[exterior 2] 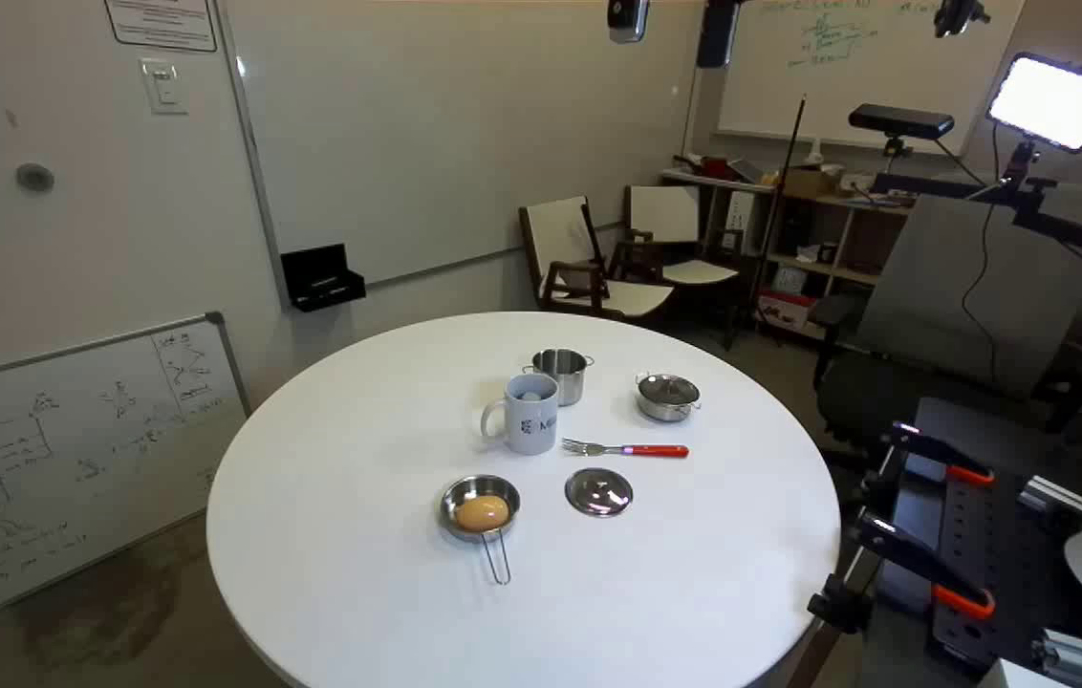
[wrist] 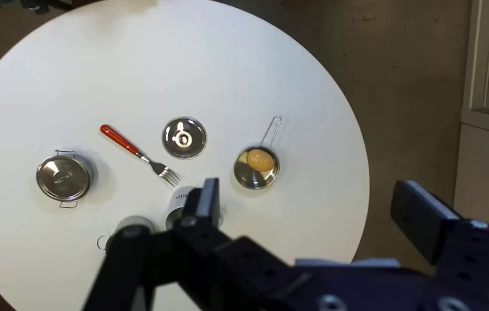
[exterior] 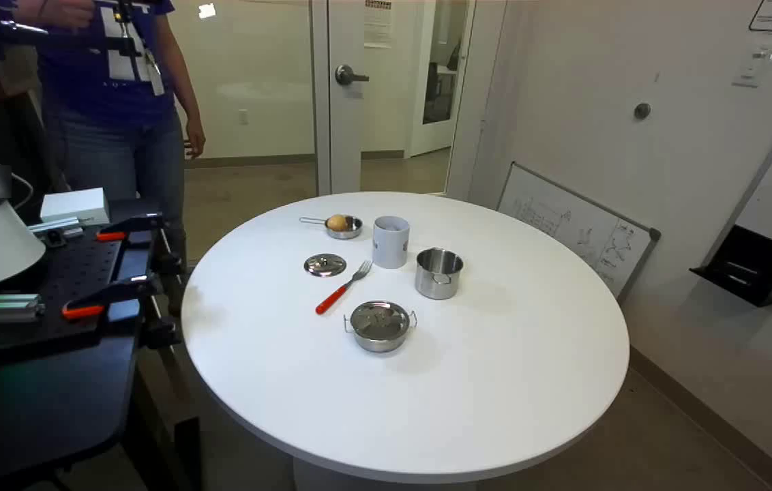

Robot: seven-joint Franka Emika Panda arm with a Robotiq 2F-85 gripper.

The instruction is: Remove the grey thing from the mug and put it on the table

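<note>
Lettering (exterior 2: 546, 427) runs dark on the white cylindrical mug (exterior 2: 524, 415), and in an exterior view we catch a capital "M", the rest too small to read. Over on the grey-framed white board (exterior 2: 63, 435), the handwriting (exterior 2: 118, 397) beats us too. Inside the mug, just within the rim, we spot the grey rounded thing (exterior 2: 530, 396)! The mug stands upright on the large round white table (exterior 2: 359, 554), a cylindrical shiny steel pot (exterior: 435, 283) just beside it and a red-handled steel fork (exterior 2: 641, 450) pointing its tines at it. Near them we've got a round steel lid (exterior 2: 599, 492), a low lidded steel pot (exterior 2: 668, 397) and a small wire-handled steel pan (wrist: 251, 178) bearing a tan egg-shaped thing (wrist: 260, 160). In the wrist view the black gripper (wrist: 308, 198), fingers (wrist: 419, 220) spread wide, holds nothing, one finger blocking part of the mug.
</note>
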